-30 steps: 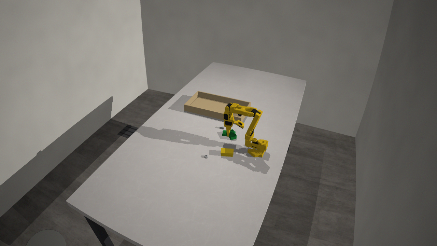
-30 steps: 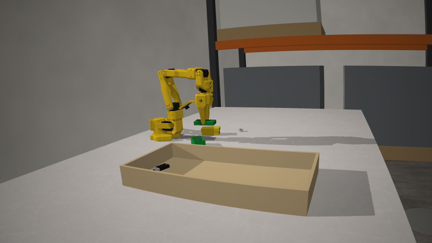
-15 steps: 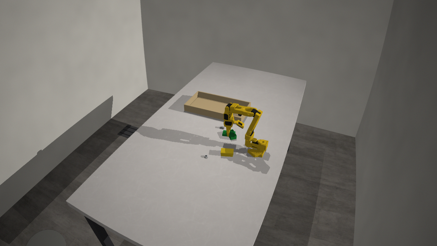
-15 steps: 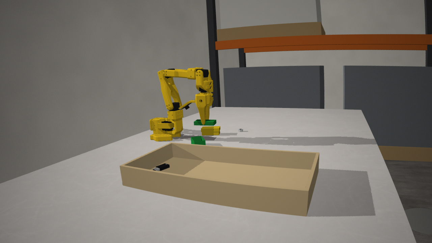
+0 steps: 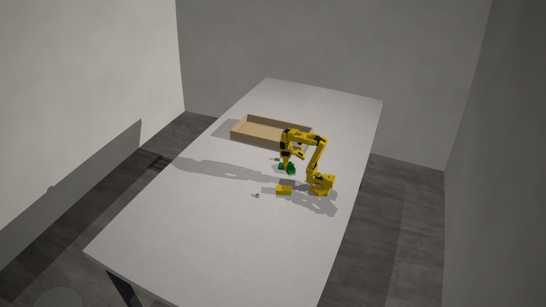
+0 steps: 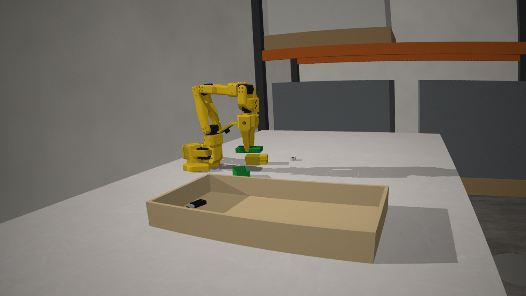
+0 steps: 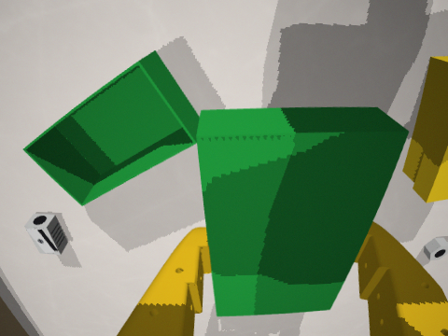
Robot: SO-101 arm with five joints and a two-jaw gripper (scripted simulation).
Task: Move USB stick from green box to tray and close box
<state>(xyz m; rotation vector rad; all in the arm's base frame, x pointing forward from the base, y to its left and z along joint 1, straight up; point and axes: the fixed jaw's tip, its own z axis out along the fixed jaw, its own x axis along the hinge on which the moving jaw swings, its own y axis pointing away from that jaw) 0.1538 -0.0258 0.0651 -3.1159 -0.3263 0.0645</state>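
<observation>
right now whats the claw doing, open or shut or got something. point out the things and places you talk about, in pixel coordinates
Claw (image 6: pixel 249 149) (image 7: pixel 284 261): closed on the green lid (image 6: pixel 256 149) (image 7: pixel 280 201), holding it up off the table (image 5: pixel 213 229) (image 6: pixel 110 253).

USB stick (image 5: pixel 299 143) (image 6: pixel 197 203) in tray (image 5: pixel 254 142) (image 6: pixel 257 232); open base (image 5: pixel 291 171) (image 6: pixel 241 172) (image 7: pixel 117 119) between tray and second box (image 5: pixel 283 190) (image 6: pixel 256 159) (image 7: pixel 433 126).

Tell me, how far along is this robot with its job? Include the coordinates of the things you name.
Done: the USB stick (image 6: pixel 196 203) lies in the tray (image 5: pixel 250 140) (image 6: pixel 264 230), and the green box's base (image 5: pixel 291 171) (image 6: pixel 241 172) (image 7: pixel 126 121) stands open and emptied.
In hand: the fingers (image 6: pixel 247 150) hold the green lid (image 5: pixel 280 165) (image 6: pixel 259 149) (image 7: pixel 280 205) above the table.
Left: lower it squarely onto the base, press it down, let go.
</observation>
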